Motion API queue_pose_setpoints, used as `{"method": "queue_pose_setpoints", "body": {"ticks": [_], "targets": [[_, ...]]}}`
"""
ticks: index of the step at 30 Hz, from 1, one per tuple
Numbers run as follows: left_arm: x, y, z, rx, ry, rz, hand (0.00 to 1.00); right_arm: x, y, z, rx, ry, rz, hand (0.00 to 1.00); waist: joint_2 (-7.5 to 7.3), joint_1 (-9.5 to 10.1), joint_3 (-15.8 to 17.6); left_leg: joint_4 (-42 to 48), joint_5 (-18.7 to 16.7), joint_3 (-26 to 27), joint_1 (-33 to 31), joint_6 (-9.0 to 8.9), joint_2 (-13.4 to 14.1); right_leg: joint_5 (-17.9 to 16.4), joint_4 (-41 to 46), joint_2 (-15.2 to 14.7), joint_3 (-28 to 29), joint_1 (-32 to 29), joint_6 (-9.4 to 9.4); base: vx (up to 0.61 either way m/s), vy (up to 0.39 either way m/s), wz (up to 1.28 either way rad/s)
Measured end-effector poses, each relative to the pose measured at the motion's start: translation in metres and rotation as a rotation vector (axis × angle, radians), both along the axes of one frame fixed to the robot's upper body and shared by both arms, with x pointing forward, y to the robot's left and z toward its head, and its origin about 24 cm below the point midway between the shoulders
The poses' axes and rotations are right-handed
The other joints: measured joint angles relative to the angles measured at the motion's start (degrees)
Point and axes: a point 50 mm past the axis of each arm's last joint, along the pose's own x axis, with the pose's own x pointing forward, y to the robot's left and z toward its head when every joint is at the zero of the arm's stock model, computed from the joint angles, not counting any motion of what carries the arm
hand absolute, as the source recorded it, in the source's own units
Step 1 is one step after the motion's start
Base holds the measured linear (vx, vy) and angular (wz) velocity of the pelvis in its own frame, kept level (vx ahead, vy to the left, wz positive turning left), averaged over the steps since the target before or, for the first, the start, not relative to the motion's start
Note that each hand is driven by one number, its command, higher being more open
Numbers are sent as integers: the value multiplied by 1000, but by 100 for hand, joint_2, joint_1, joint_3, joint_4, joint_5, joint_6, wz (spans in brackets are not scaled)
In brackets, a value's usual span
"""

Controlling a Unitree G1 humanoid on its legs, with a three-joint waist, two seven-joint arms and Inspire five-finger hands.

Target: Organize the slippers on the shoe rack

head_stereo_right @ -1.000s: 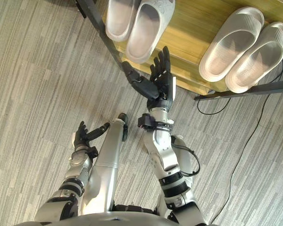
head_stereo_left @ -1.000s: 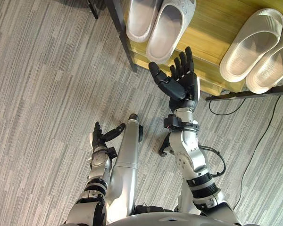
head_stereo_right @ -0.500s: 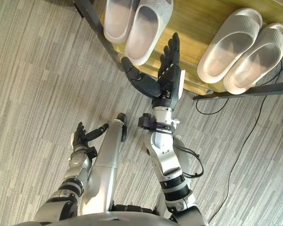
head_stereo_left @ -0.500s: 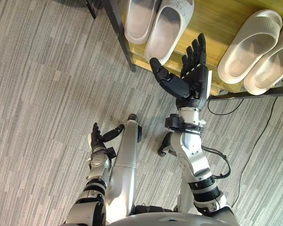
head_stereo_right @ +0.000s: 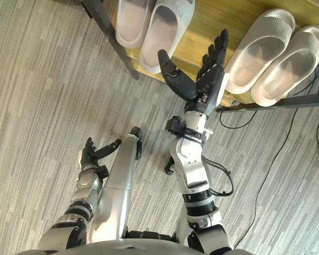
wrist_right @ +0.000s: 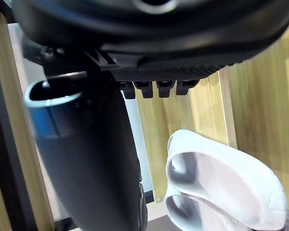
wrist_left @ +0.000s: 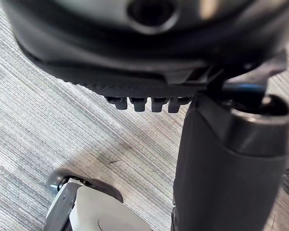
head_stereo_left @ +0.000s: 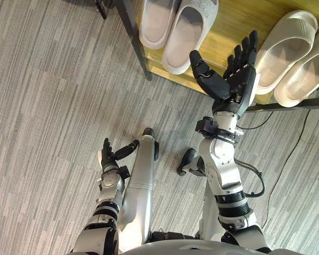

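My right hand (head_stereo_left: 231,85), fingers wide and empty, hovers at the wooden shoe rack (head_stereo_left: 235,20) holding pale slippers (head_stereo_left: 187,32); left hand (head_stereo_left: 108,155) relaxed above grey striped carpet (head_stereo_left: 53,106).

The shoe rack (head_stereo_left: 228,16) is standing on the floor (head_stereo_left: 53,106) at the far side of the scene, with its frame leg (head_stereo_left: 134,40) running down its left end. Two pairs of slippers are lying on its shelf. The left pair of slippers (head_stereo_left: 175,26) is sitting just right of the leg, the two touching side by side and their near ends reaching the shelf's front edge. The right pair of slippers (head_stereo_left: 295,56) is lying well apart from it, toward the rack's right end, also side by side. The right hand (head_stereo_left: 236,85) is hanging over the shelf's front edge between the two pairs, nearer the right pair. The left hand (head_stereo_left: 109,154) is hovering over the floor, well in front of the rack and to its left.
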Motion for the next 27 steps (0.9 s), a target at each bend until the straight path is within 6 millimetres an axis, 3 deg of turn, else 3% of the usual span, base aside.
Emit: {"method": "queue_pose_setpoints", "body": {"ticks": [9,27], "targets": [[0,0,0,0,-2,-2,100,20,4,1,30,35,74,100,-13,13,7,10,0,-8,-44,0,-11,-1,11,-11,-8,-32,1,-7,8,0],[-2,-2,-4,-9,14,-32,100,57,1,38,16,-14,160,100,-14,113,8,157,3,-96,-260,2,-160,-89,213,-165,-88,-171,24,-19,20,4]]}}
